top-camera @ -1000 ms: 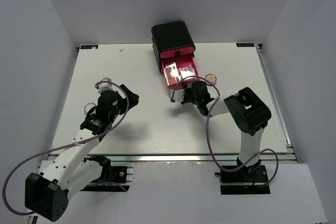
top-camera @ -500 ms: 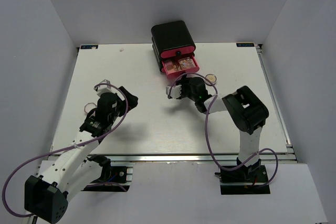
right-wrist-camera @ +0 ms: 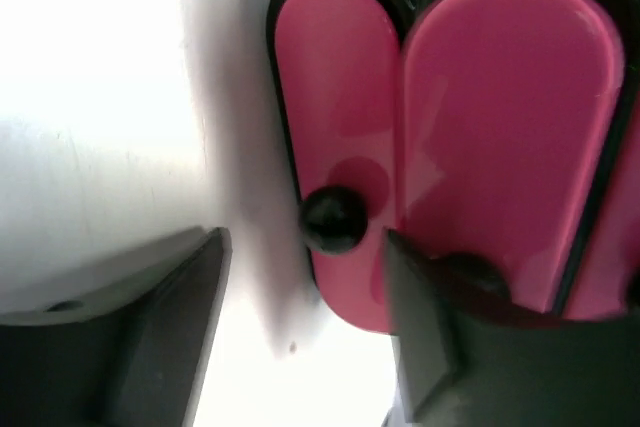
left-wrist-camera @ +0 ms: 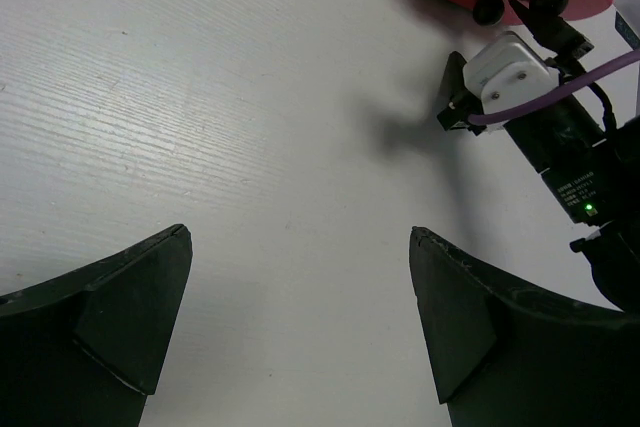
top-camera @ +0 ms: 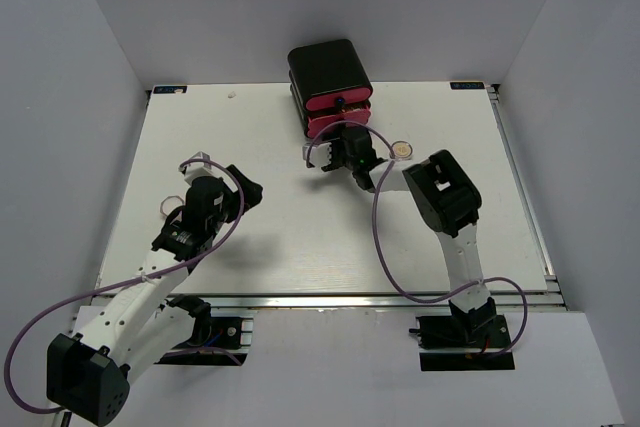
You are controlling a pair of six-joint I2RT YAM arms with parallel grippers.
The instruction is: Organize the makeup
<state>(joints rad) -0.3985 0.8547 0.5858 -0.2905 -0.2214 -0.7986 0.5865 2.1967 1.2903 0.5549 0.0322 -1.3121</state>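
- Compact [top-camera: 402, 150], round and gold, sitting on the white table [top-camera: 250, 147].
- Right gripper [right-wrist-camera: 300, 257] hovering, fingers apart, at a pink drawer [right-wrist-camera: 335, 117] and its black knob [right-wrist-camera: 333, 219].
- Left gripper [left-wrist-camera: 298, 237] gaping wide.

Bright even overhead light, soft shadows, right wrist view blurred, overexposed

The middle pink drawer [top-camera: 338, 128] of the black box [top-camera: 328, 69] stood pulled far out a second ago. It is now pushed back in, almost flush, hiding the palettes that showed inside. The right gripper [top-camera: 338, 150] has followed it forward, arm stretched, and its jaws have parted just before the drawer's black knob [right-wrist-camera: 333, 219].
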